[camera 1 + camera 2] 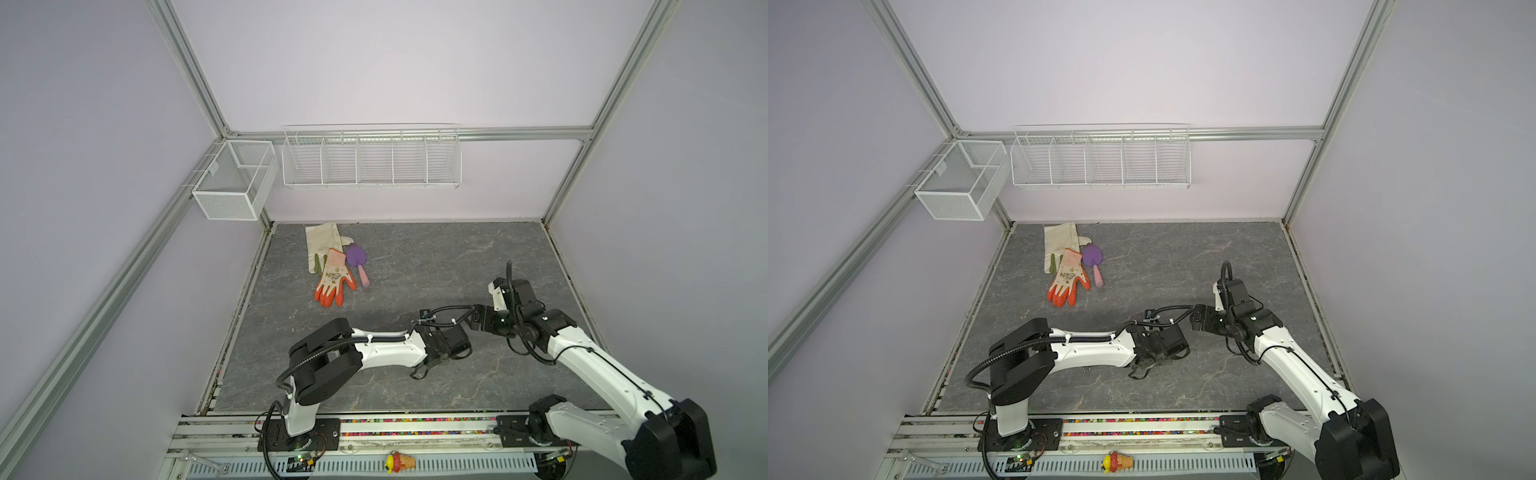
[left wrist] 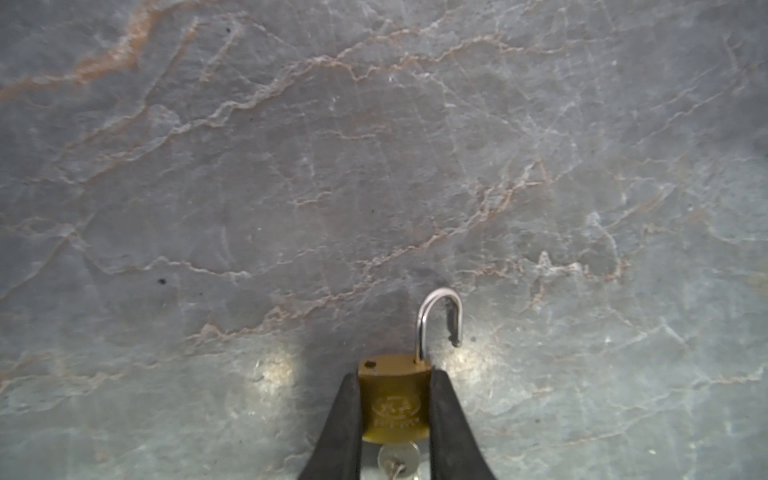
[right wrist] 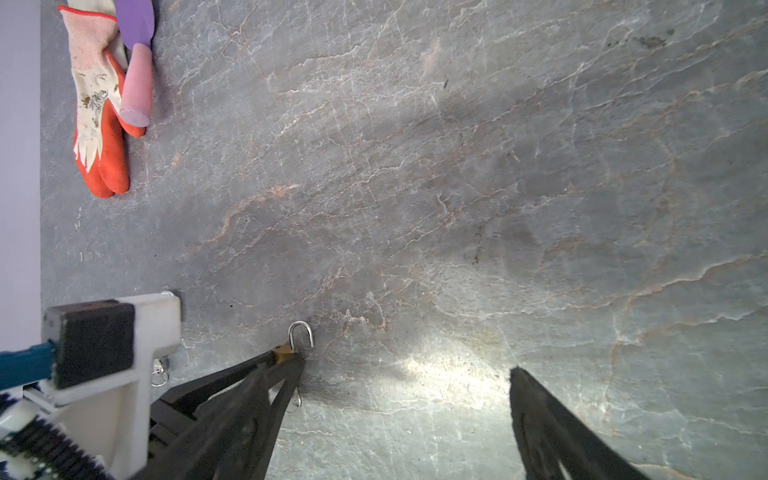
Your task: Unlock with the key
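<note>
Brass is gleaming between two black fingers: one padlock [image 2: 394, 405] is sitting clamped by its sides in the left pincer [image 2: 394, 376], low over the grey stone-patterned surface [image 2: 374, 166], toward the front and a little right of the middle. Its one steel shackle [image 2: 440, 320] is standing sprung, one leg in the body and the free end hanging clear. One key [image 2: 399, 457] is sticking in the keyway, at the end away from the shackle. The right pincer [image 3: 384, 370] is gaping wide and gripping nothing, its tips hovering near the lock.

Further off, two gloves are lying near the back left corner, an orange glove [image 1: 333, 282] overlapping a cream glove [image 1: 322, 245], with one purple trowel [image 1: 354, 253] lying against them. Two white wire holders are hanging on the walls: a mesh basket [image 1: 232, 183] and a long divided rack [image 1: 372, 156]. One small yellow toy [image 1: 397, 462] is resting on the front rail.

The key is running off the frame edge, so only part of it is showing. The stamp on the lock is too blurred to read. In both top views the left wrist is covering the padlock completely. Whether the lock is touching the surface, I cannot tell.

The left arm [image 1: 386, 353] is stretching out low and nearly level toward the middle, its pincer tipped down. The right arm [image 1: 582, 361] is reaching in from the right, its wrist bending toward the left arm's wrist.
</note>
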Motion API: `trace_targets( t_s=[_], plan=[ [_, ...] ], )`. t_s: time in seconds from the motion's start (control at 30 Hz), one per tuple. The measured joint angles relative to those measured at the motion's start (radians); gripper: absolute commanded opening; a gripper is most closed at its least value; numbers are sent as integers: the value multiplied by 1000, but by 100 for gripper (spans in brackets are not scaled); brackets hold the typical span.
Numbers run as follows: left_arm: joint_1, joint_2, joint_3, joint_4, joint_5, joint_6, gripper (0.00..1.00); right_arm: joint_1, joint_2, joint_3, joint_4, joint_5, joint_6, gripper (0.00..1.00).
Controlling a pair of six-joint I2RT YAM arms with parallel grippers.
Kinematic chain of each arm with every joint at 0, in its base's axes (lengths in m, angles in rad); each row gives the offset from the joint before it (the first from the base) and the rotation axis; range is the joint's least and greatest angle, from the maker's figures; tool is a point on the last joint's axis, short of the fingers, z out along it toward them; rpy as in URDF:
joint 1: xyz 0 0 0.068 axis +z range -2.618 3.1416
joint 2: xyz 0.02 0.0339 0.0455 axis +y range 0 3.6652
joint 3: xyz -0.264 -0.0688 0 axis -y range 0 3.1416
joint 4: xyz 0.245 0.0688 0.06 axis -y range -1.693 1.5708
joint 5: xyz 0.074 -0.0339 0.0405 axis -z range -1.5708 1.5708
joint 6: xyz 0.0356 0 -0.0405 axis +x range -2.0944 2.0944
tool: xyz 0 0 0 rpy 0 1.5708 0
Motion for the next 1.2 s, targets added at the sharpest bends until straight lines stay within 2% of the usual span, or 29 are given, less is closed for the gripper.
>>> trace_targets(
  t_s=[0.07,0.27,0.43,0.53,0.6,0.67,0.8,0.87,1.0,1.03,1.07,1.13,1.2],
  plan=[
    [0,0,0,0,0,-2,0,0,0,0,1,0,0,91],
    [2,0,0,11,3,-8,22,-2,0,0,1,-3,0,91],
    [2,0,0,14,10,-15,31,-6,-2,0,1,-7,0,91],
    [3,-4,-3,19,20,-20,41,-6,-15,-2,2,-7,0,91],
    [7,-23,-13,31,31,-19,42,-6,-30,-5,3,-6,0,91],
    [10,-66,-25,34,37,-16,47,-7,-42,-7,5,-4,0,91],
    [23,-201,-27,33,29,-2,50,-23,-62,-4,4,5,-1,92],
    [42,-288,-27,28,10,14,59,-50,-73,9,-1,11,-5,95],
    [124,-463,-47,27,-87,91,79,-123,-106,50,-3,53,-14,99],
    [164,-518,-62,23,-127,125,86,-137,-114,60,-3,78,-20,97],
    [206,-565,-79,24,-162,158,92,-151,-122,70,-1,111,-25,90],
    [305,-651,-122,32,-230,232,100,-163,-127,76,14,189,-39,89],
    [436,-721,-172,39,-285,309,99,-164,-122,71,42,275,-57,89]
  ],
)
